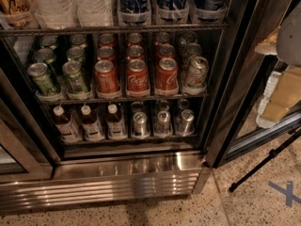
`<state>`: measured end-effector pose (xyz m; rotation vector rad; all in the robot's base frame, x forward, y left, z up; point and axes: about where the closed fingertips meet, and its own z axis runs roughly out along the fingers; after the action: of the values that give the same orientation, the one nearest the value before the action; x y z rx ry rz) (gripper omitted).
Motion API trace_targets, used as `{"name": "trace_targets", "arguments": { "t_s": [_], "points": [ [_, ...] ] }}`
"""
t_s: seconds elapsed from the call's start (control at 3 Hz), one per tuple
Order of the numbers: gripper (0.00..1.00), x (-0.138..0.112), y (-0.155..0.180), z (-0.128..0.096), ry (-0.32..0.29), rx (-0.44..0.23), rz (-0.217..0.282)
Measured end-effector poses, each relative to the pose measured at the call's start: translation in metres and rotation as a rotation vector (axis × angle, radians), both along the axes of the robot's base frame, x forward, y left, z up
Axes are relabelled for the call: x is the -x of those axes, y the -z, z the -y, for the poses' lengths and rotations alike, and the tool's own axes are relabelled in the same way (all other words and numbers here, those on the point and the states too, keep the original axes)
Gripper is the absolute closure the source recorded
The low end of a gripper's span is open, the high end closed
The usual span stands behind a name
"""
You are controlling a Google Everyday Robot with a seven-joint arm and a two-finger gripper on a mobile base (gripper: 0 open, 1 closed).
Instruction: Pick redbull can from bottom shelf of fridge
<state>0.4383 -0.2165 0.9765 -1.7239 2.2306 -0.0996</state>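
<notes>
The fridge (127, 173) stands open in front of me, with a steel frame and a ribbed base grille. On its bottom shelf, right of centre, slim silver redbull cans stand in three short rows; the front ones are at the left (139, 125), the middle (162, 122) and the right (185, 122). My gripper (278, 102) shows as pale beige and white parts at the right edge, in front of the open door. It is well right of the cans and outside the fridge.
Three brown bottles with white caps (91, 122) stand left of the redbull cans. The shelf above holds green cans (75, 76), red cola cans (137, 76) and a silver can (195, 73). The open glass door (237, 88) is at the right. A black tripod leg (263, 164) and blue tape (287, 192) are on the floor.
</notes>
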Motion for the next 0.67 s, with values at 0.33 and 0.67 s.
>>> {"name": "trace_targets", "arguments": {
  "t_s": [0.33, 0.67],
  "points": [
    [0.00, 0.0000, 0.0000, 0.0000, 0.000, 0.000, 0.000],
    [0.00, -0.0006, -0.0012, -0.0014, -0.006, -0.032, 0.006]
  ]
}}
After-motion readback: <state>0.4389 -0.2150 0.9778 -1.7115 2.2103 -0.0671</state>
